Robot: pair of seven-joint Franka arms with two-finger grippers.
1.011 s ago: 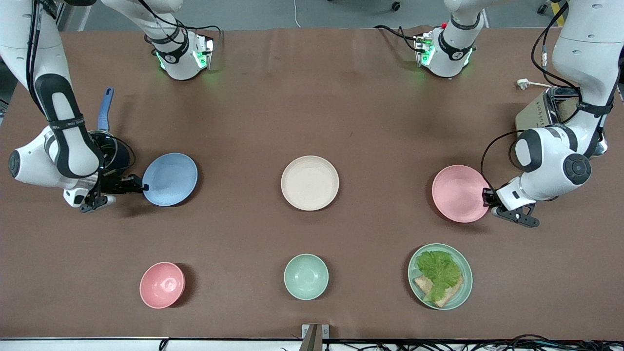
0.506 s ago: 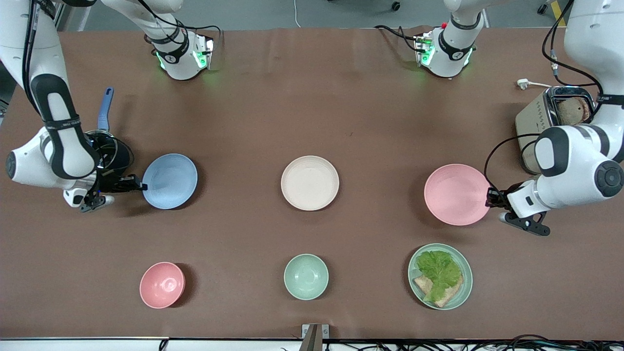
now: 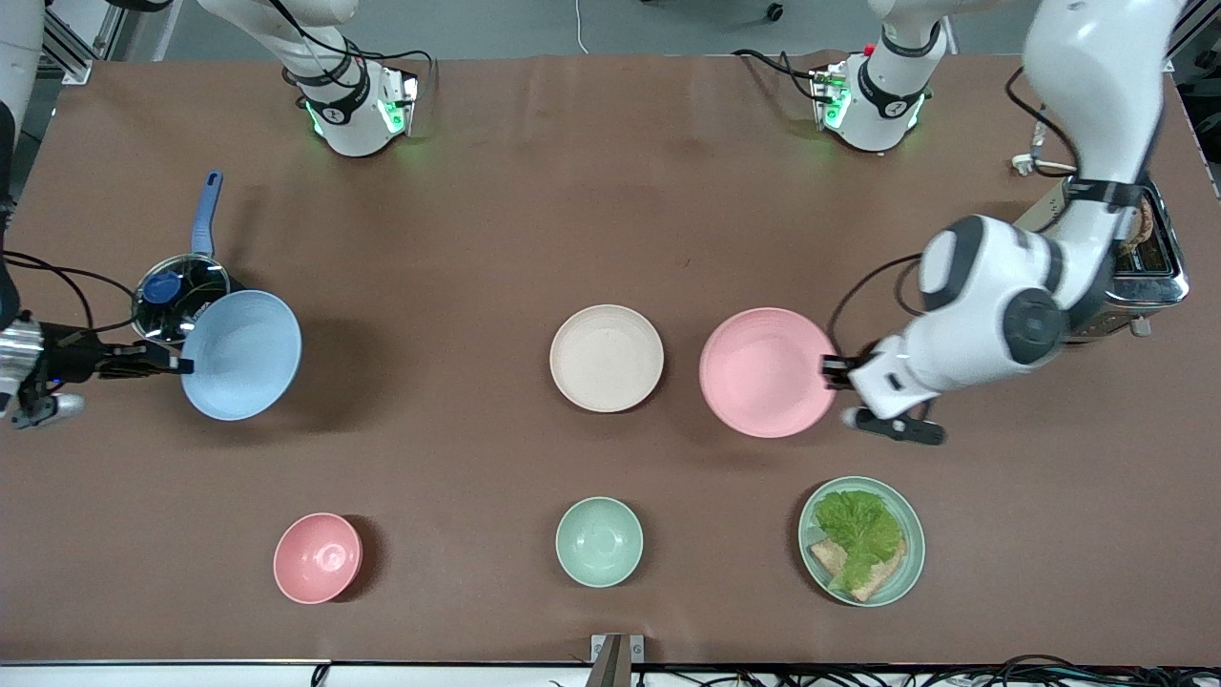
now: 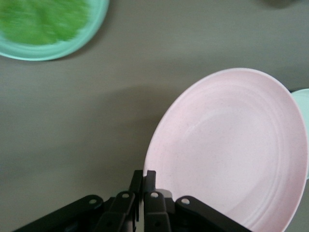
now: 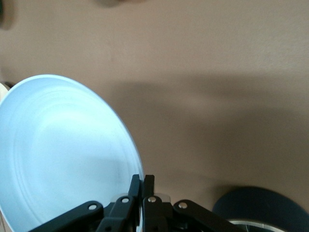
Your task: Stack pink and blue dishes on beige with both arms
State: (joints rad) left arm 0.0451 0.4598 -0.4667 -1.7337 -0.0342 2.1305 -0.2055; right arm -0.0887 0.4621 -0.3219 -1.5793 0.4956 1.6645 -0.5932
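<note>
The beige plate [image 3: 607, 358] rests on the table's middle. Beside it, toward the left arm's end, the pink plate [image 3: 768, 372] [image 4: 231, 150] hangs in the air, with my left gripper [image 3: 830, 372] [image 4: 144, 175] shut on its rim. At the right arm's end the blue plate [image 3: 240, 355] [image 5: 63, 154] is lifted and tilted above the table. My right gripper [image 3: 176, 364] [image 5: 143, 180] is shut on its rim.
A blue-handled pan [image 3: 181, 281] lies by the blue plate. A toaster [image 3: 1140, 262] stands at the left arm's end. Nearer the front camera sit a small pink bowl [image 3: 318, 558], a mint-green bowl [image 3: 599, 541] and a mint-green plate with lettuce [image 3: 861, 541] [image 4: 48, 26].
Both plates have left the table. The left arm has carried the pink plate toward the beige plate. The right arm has lifted and tilted the blue plate, drawing it away from the centre.
</note>
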